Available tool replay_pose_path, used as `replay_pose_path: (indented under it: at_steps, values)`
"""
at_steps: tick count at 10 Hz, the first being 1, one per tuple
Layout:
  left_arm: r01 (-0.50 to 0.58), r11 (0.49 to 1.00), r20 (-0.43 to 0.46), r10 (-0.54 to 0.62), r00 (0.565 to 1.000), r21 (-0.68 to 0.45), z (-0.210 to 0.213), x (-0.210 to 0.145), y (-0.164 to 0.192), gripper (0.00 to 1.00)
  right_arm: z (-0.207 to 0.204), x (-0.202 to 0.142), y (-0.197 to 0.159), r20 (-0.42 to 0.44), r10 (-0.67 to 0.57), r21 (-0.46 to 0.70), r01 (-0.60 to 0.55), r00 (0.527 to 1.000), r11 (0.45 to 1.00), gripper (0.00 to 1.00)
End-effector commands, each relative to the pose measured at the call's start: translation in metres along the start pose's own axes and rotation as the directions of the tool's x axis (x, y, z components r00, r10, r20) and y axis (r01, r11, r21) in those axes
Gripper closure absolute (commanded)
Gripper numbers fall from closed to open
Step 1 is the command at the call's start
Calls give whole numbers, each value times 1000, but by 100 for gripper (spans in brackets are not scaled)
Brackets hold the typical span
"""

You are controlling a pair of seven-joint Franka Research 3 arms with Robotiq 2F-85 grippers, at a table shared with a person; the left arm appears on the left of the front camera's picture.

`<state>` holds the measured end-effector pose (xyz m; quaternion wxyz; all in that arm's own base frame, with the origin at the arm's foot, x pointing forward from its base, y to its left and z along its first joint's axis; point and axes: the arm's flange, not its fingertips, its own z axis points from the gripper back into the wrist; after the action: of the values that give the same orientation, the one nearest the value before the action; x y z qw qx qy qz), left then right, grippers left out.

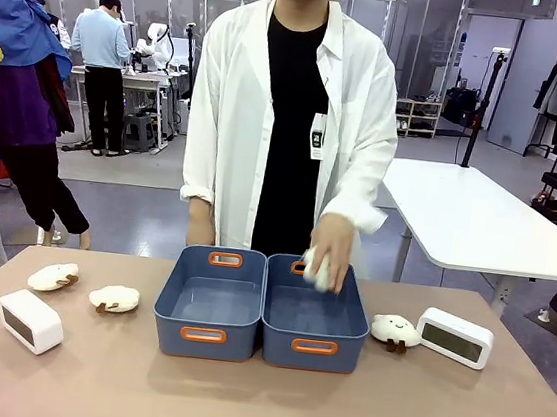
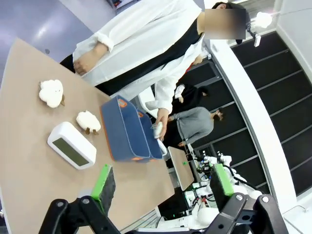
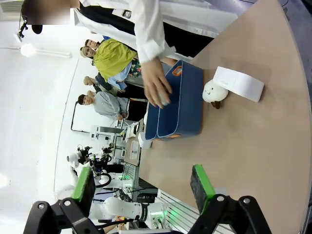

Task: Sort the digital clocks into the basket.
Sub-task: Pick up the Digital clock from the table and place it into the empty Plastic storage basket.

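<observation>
Front view: left clock (image 1: 29,321), right clock (image 1: 455,337) on table (image 1: 256,407), flanking left bin (image 1: 170,334) and right bin (image 1: 347,353). Left gripper (image 2: 163,181), right gripper (image 3: 143,185): fingers spread wide, empty.

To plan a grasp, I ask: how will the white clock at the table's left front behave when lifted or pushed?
The clock looks like hard, smooth plastic, so it is probably stiff but may slip. Its flat faces suggest it would slide, not roll. Small beside the left basket, it is likely light.
</observation>
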<state>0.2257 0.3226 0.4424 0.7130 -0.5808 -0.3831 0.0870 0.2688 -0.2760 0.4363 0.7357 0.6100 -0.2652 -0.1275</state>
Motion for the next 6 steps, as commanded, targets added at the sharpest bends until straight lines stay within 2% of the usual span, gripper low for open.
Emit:
replay_pose_path:
  at_steps: [1, 3, 4, 6]
  values:
    - [-2, 997, -5, 3, 1000, 71, -2, 1, -3, 0, 2, -2, 1, -5, 17, 8, -17, 1000, 1000, 0]
    - [-8, 991, -29, 12, 1000, 132, -12, 3, -15, 0, 2, -2, 1, -5, 17, 8, -17, 1000, 1000, 0]
    - [-16, 978, -51, 28, 998, 209, -26, 4, -25, 0, 2, -2, 1, -5, 17, 8, -17, 1000, 1000, 0]
    - [-24, 897, -195, 122, 973, 441, -94, -1, -54, 0, 2, -2, 1, -5, 17, 8, -17, 1000, 1000, 0]
